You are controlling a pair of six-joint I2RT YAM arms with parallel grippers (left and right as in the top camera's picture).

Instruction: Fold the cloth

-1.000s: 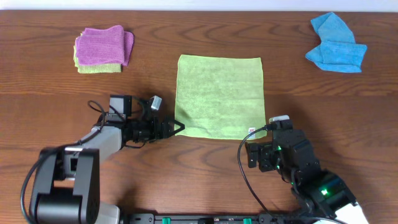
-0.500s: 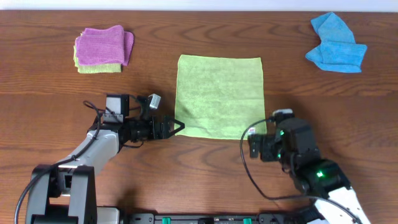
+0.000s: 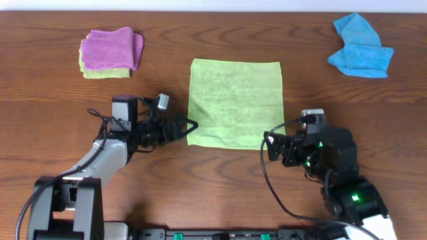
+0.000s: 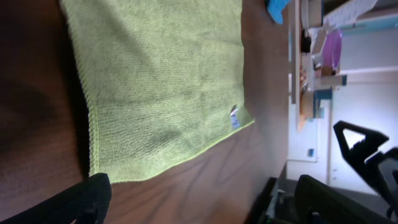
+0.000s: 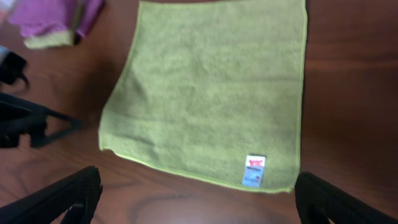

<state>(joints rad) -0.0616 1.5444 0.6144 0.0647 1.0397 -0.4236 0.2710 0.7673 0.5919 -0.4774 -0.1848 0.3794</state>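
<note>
One cloth [image 3: 235, 103] lies flat; left tool [image 3: 191, 128], right tool [image 3: 269, 148] both gape

left gripper [image 3: 192, 125] moved up-frame: was level with the cloth [image 3: 235, 103]'s lower left corner, now beside the left edge just above it. right gripper [image 3: 270, 148] came up-frame from below the bottom edge to the lower right corner, and its wrist body shifted right. left arm's rear link dropped lower in the frame's lower left.

The cloth [image 3: 233, 100] was spread flat on the wooden table [image 3: 40, 127]; a purple-topped stack [image 3: 110, 50] was laid well left of it, a blue cloth [image 3: 360, 50] well right.
</note>
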